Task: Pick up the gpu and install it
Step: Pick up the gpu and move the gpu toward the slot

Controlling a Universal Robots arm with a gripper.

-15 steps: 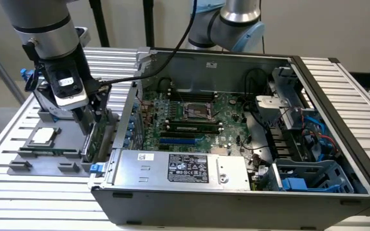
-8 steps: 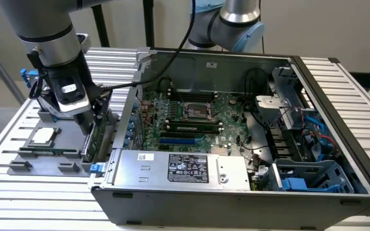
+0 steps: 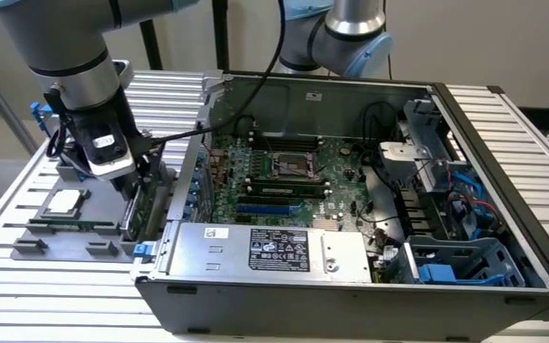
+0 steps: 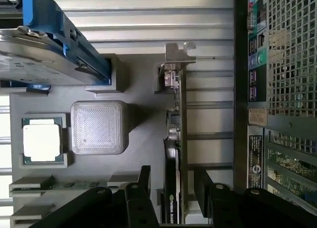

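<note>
So the gripper [image 3: 134,187] is down over the grey tray [image 3: 65,246], just outside the case [image 3: 351,300], and it's straddling the gpu [image 3: 141,214]. The card stands on its edge in the tray, right under the tool.

In the wrist view the gripper [image 4: 173,181] is spread apart. One of its fingers [image 4: 144,181] sits off the dark side of the gpu [image 4: 174,139], and the other is on the side facing the case [image 4: 277,89]. There's a thin gap between each finger and the card, so it isn't clamped on anything. The silver bracket [image 4: 177,60] is at the far end of the card, out past the fingertips. The near end runs under the tool's dark body and gets cut off at the frame edge, so its full length isn't visible.

The exterior view doesn't help much with the grip. The fingertips blend into the dark stuff around the card, and the card's lower edge is hidden down in the tray.

The rest is on the side of the gripper away from the case:
- a square grey block [image 4: 97,127], closest to the card
- the cpu [image 4: 42,141] beyond the block
- a memory stick [image 4: 74,185], partly covered by the gripper body
- a hard drive [image 4: 44,55] with blue rails further out, cropped by the frame
</note>
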